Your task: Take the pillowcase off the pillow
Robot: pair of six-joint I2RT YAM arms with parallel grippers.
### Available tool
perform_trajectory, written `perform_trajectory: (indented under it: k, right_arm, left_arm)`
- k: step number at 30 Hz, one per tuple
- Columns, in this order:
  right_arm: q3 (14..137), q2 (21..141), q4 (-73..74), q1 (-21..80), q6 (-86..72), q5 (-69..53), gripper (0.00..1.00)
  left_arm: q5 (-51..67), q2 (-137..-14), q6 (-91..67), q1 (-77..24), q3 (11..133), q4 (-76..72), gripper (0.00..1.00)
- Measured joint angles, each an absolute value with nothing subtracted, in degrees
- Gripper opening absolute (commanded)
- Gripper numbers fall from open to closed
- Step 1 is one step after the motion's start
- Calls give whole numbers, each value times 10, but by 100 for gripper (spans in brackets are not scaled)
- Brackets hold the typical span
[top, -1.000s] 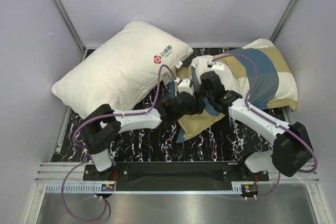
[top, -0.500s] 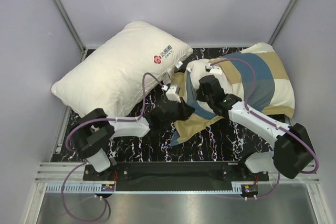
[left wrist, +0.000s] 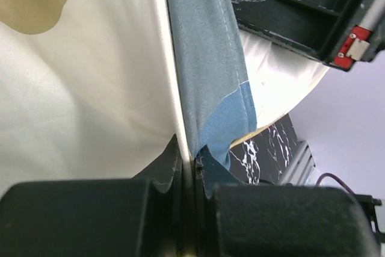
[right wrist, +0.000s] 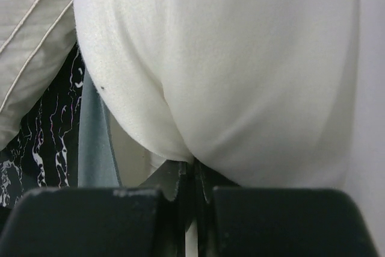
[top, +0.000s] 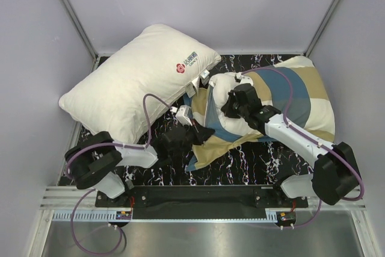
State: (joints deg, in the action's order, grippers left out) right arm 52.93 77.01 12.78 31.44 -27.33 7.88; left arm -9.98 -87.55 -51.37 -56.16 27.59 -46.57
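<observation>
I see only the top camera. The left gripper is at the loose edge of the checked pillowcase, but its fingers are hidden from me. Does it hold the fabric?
Observer: Yes. The left wrist view shows the left gripper shut on a thin fold of the pillowcase.
Operator: And what does the right gripper pinch?
Observer: The right wrist view shows the right gripper shut on the plain white pillow, not on checked fabric.
Operator: Is the pillowcase close to that pinch?
Observer: A grey-blue strip of it hangs just left of the pinch, outside the grip.
</observation>
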Motion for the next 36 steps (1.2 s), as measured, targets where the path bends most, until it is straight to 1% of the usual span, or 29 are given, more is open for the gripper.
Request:
perform_trajectory:
  k: [6, 13, 17, 20, 23, 24, 29, 32, 33, 34, 35, 36]
  right_arm:
    - [529, 770, 131, 312, -275, 44, 0]
    - [529, 778, 131, 300, -275, 26, 0]
    - [530, 778, 132, 283, -273, 20, 0]
    - [536, 778, 131, 256, -260, 53, 0]
    - [544, 778, 123, 203, -242, 132, 0]
    - [544, 778, 119, 190, -242, 143, 0]
    - [544, 778, 118, 196, -238, 145, 0]
    - [544, 778, 118, 196, -238, 145, 0]
    - [544, 778, 118, 196, -238, 145, 0]
    - [544, 778, 118, 196, -238, 144, 0]
    - [544, 778, 118, 196, -238, 144, 0]
    - [544, 777, 118, 196, -238, 143, 0]
  left_arm:
    - [-100, -832, -515, -561, 234, -472, 0]
    - [-101, -808, -518, -561, 206, -477, 0]
    - [-110, -764, -526, -561, 163, -479, 0]
    - [-119, -736, -524, -562, 119, -452, 0]
    - [-122, -740, -521, -566, 75, -375, 0]
    - [-124, -743, -524, -568, 66, -373, 0]
    - [-127, -750, -516, -575, 84, -357, 0]
    - [-132, -769, -500, -592, 127, -325, 0]
    - [-135, -775, -491, -601, 148, -312, 11]
    - [-141, -782, -478, -609, 173, -299, 26]
    - [-147, -787, -463, -618, 201, -287, 66]
    - [-155, -792, -451, -624, 223, -283, 75]
